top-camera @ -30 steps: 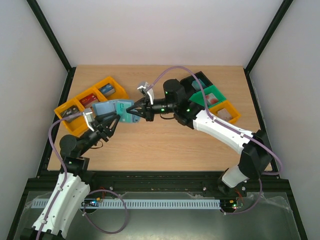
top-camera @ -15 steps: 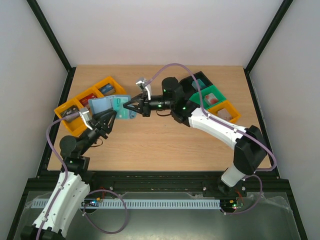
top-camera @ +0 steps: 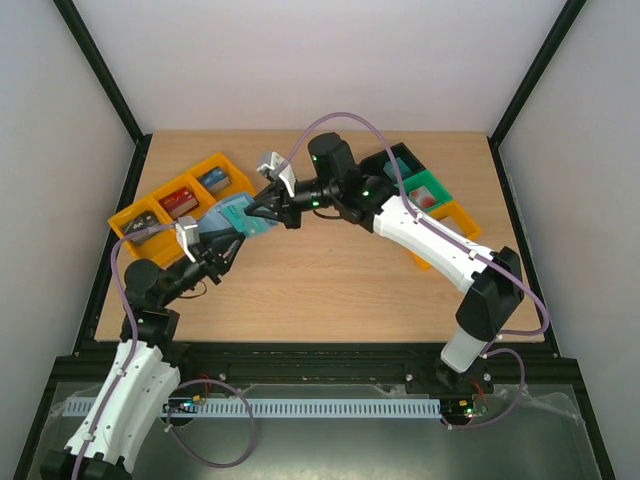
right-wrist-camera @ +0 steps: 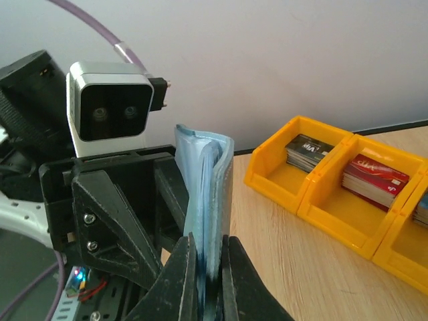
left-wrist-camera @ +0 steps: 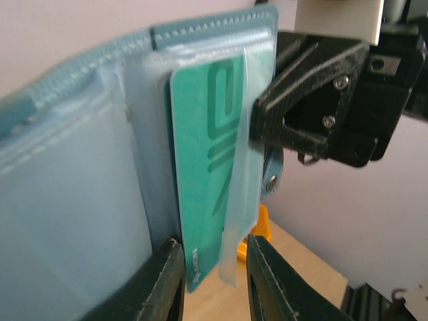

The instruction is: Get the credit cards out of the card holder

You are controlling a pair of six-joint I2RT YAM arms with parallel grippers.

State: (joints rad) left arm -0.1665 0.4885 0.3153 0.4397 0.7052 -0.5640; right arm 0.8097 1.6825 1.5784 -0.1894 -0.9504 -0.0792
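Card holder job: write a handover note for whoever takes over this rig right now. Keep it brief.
Right end effector: shut on one edge of the card holder, holding it in the air with the inside showing.
Left end effector: jaws straddle the holder's lower edge at the card pocket; grip unclear.
Credit card: one teal card visible, still in its clear pocket.
Done: holder lifted and opened; no card seen out.
Left: pull out that card and any others.
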